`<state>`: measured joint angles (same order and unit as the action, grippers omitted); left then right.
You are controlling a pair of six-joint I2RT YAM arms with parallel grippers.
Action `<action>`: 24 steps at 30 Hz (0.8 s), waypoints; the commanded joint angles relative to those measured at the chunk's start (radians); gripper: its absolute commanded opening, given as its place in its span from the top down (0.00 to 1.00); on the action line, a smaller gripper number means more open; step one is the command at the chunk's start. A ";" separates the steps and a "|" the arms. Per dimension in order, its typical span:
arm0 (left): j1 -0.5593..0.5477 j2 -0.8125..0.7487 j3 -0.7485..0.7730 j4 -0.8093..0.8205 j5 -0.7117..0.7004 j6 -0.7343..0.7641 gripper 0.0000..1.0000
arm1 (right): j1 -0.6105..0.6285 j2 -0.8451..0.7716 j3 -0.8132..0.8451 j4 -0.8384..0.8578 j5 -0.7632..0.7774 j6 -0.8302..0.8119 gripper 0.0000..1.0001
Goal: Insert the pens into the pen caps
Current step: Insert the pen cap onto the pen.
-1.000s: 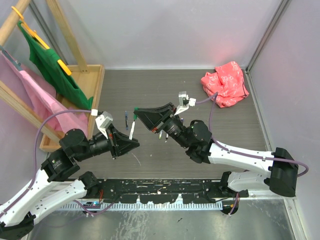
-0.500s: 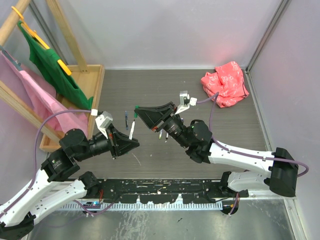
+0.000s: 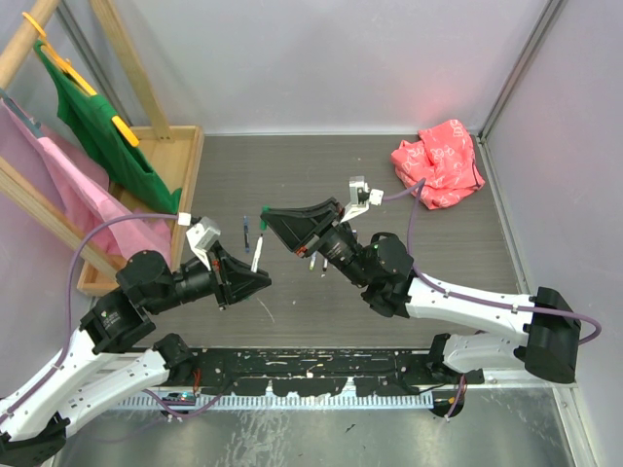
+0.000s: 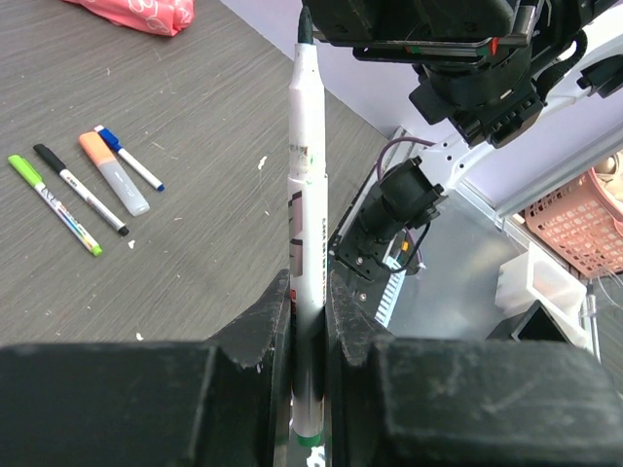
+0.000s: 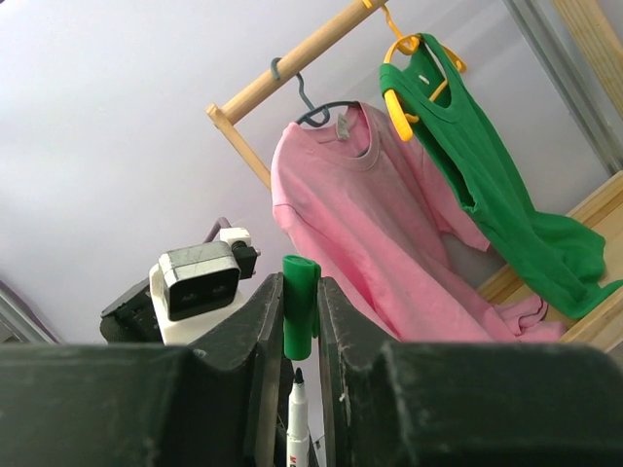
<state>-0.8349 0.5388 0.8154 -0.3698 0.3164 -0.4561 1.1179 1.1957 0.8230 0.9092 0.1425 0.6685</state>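
Note:
My left gripper (image 3: 255, 275) is shut on a white pen (image 3: 257, 253) with a green end and holds it upright above the table; in the left wrist view (image 4: 310, 321) the pen's (image 4: 306, 185) dark tip points up at the right gripper. My right gripper (image 3: 269, 216) is shut on a green pen cap (image 3: 264, 209). In the right wrist view (image 5: 300, 292) the cap (image 5: 300, 302) sits between the fingers with its open end just above the pen tip (image 5: 296, 379), a small gap apart. Four other pens lie on the table: green (image 4: 54, 204), black (image 4: 78, 187), orange (image 4: 114, 173) and blue (image 4: 131, 159).
A dark pen (image 3: 246, 232) lies on the table left of the grippers. A red bag (image 3: 438, 161) lies at the back right. A wooden rack (image 3: 146, 146) with a green shirt (image 3: 107, 131) and a pink shirt (image 3: 88, 195) stands at the left.
The right gripper with the green cap has held still over the pen tip. The left arm has held still.

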 commanded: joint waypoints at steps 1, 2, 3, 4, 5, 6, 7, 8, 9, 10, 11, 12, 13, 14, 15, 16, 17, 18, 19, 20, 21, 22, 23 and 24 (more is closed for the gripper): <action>0.005 -0.004 0.036 0.034 -0.009 0.011 1.00 | 0.000 -0.011 0.034 0.050 -0.021 0.015 1.00; 0.004 -0.006 0.036 0.034 -0.009 0.012 1.00 | 0.000 -0.011 0.032 0.050 -0.021 0.016 1.00; 0.005 -0.006 0.037 0.034 -0.009 0.013 1.00 | 0.000 -0.010 0.031 0.050 -0.021 0.017 1.00; 0.004 -0.007 0.037 0.033 -0.010 0.013 1.00 | 0.000 -0.009 0.029 0.050 -0.022 0.019 1.00; 0.004 -0.007 0.037 0.032 -0.010 0.013 1.00 | 0.000 -0.007 0.029 0.048 -0.024 0.021 1.00; 0.004 -0.008 0.037 0.032 -0.012 0.013 1.00 | 0.000 -0.007 0.028 0.049 -0.025 0.023 1.00; 0.004 -0.009 0.037 0.030 -0.012 0.013 1.00 | 0.000 -0.005 0.026 0.048 -0.028 0.024 1.00; 0.004 -0.010 0.038 0.030 -0.012 0.014 1.00 | 0.000 -0.003 0.025 0.047 -0.031 0.027 1.00; 0.004 -0.009 0.039 0.029 -0.014 0.014 1.00 | 0.000 -0.001 0.026 0.047 -0.034 0.028 1.00; 0.005 -0.009 0.039 0.028 -0.014 0.014 1.00 | 0.000 0.000 0.025 0.047 -0.037 0.030 1.00; 0.005 -0.010 0.040 0.027 -0.013 0.014 1.00 | 0.000 0.003 0.024 0.046 -0.038 0.033 1.00; 0.004 -0.011 0.040 0.028 -0.015 0.015 1.00 | 0.000 0.003 0.023 0.046 -0.040 0.036 1.00; 0.005 -0.011 0.042 0.027 -0.015 0.015 1.00 | 0.000 0.005 0.021 0.045 -0.042 0.039 1.00; 0.004 -0.011 0.041 0.027 -0.017 0.017 1.00 | 0.000 0.006 0.020 0.047 -0.043 0.041 1.00; 0.004 -0.012 0.042 0.026 -0.017 0.018 1.00 | 0.000 0.007 0.018 0.047 -0.045 0.043 1.00; 0.004 -0.013 0.044 0.025 -0.019 0.018 1.00 | 0.000 0.007 0.015 0.046 -0.046 0.044 1.00; 0.004 -0.012 0.045 0.025 -0.020 0.019 1.00 | 0.000 0.008 0.012 0.048 -0.047 0.047 1.00; 0.005 -0.011 0.046 0.025 -0.020 0.020 1.00 | 0.000 0.008 0.009 0.049 -0.047 0.048 1.00; 0.004 -0.012 0.047 0.025 -0.020 0.020 1.00 | 0.001 0.007 0.006 0.049 -0.047 0.050 1.00; 0.004 -0.013 0.046 0.025 -0.020 0.020 1.00 | 0.000 0.006 0.002 0.051 -0.045 0.053 1.00; 0.004 -0.013 0.046 0.025 -0.021 0.020 1.00 | 0.000 0.004 0.000 0.052 -0.046 0.055 1.00; 0.005 -0.013 0.046 0.025 -0.023 0.021 1.00 | 0.000 0.005 -0.003 0.053 -0.046 0.057 1.00; 0.004 -0.014 0.045 0.025 -0.023 0.021 1.00 | 0.000 0.005 -0.007 0.053 -0.047 0.057 1.00; 0.005 -0.014 0.044 0.025 -0.025 0.022 1.00 | 0.000 0.004 -0.009 0.055 -0.047 0.061 1.00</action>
<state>-0.8349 0.5373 0.8154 -0.3725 0.3008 -0.4545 1.1179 1.2053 0.8188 0.9108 0.1108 0.7139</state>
